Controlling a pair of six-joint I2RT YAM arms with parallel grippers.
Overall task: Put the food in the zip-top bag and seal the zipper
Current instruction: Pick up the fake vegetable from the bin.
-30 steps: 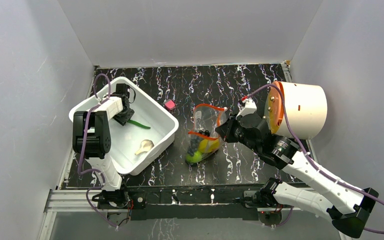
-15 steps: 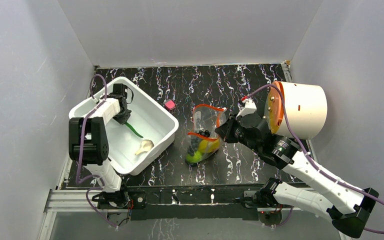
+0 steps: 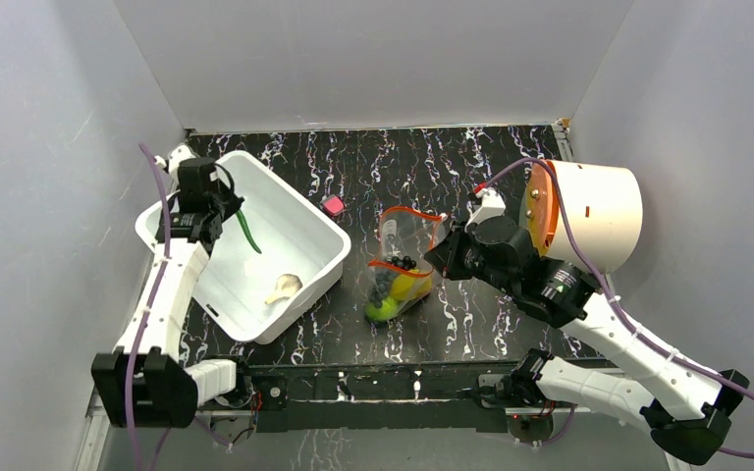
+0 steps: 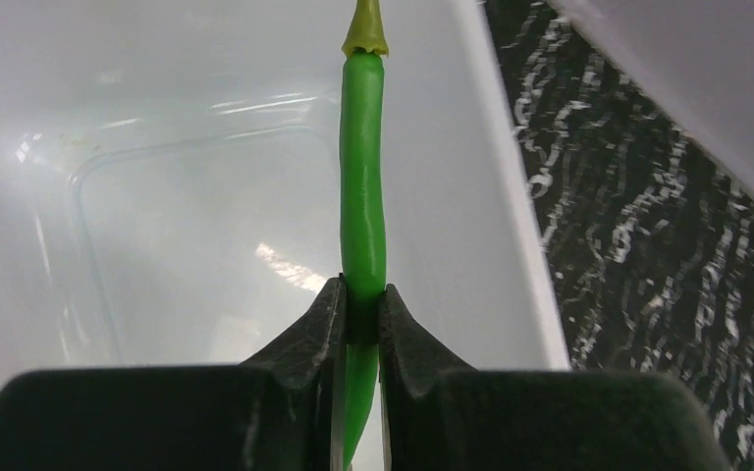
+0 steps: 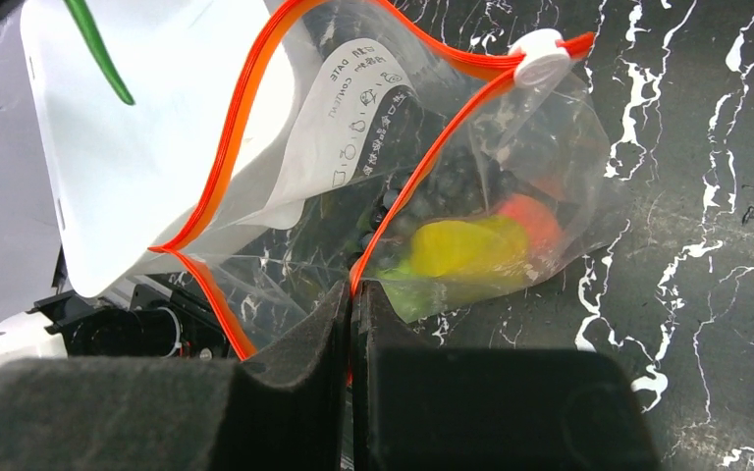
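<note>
**A:** What's new on the left?

**B:** The left end effector (image 4: 361, 304) has clamped onto the long green pod (image 4: 364, 196) and raised it. The pod now sticks out past its tips, with the white bin (image 3: 304, 235) below.

**A:** And the bag?

**B:** Farther off to its right, unchanged. The right end effector (image 5: 351, 294) stays pinched on the zip-top bag (image 5: 353, 147) at the zipper (image 5: 538, 51), holding the mouth agape. The pod likely goes in next. The garlic (image 3: 283, 287) waits in the bin.
</note>
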